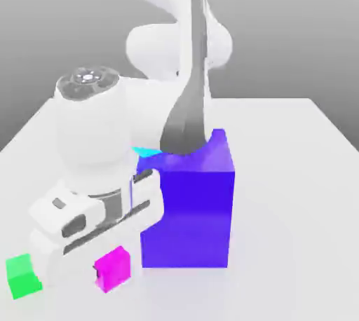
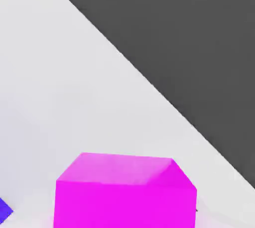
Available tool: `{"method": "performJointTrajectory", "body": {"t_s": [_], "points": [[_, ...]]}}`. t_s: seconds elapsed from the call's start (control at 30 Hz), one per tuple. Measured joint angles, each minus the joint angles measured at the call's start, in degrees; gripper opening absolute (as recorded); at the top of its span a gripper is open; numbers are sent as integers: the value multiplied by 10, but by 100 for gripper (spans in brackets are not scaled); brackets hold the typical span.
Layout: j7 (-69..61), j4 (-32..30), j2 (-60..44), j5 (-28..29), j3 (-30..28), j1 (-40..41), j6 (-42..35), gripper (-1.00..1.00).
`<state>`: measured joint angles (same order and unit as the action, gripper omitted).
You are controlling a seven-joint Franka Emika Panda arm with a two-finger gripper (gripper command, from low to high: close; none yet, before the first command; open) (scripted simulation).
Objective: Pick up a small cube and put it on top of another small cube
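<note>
The small magenta-pink cube (image 1: 112, 268) is held in my gripper above the white table near the front, just in front of the big blue-violet cube (image 1: 189, 204). My gripper (image 1: 91, 225) is low over the table, its white body lying right beside the magenta cube on the exterior view's left. In the hand view the magenta cube (image 2: 124, 192) looms very close, and a corner of the blue-violet cube (image 2: 4, 209) shows next to it. A small green cube (image 1: 22, 275) stands at the front on the exterior view's left. A small cyan cube (image 1: 146, 151) peeks out behind the arm.
The big blue-violet cube stands tall right beside the hand and the magenta cube. The table's edge (image 2: 164, 97) runs diagonally not far past the magenta cube, with dark floor beyond. The arm's own links rise behind the blue-violet cube.
</note>
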<state>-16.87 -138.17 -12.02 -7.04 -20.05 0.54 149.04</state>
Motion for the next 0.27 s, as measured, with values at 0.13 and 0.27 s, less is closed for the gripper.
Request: {"method": "performJointTrajectory", "body": {"t_s": [0.13, 0.27], "points": [[-55, 18, -75, -84, -5, 92, 47, 100], [-55, 18, -75, -84, -5, 92, 47, 100]]}}
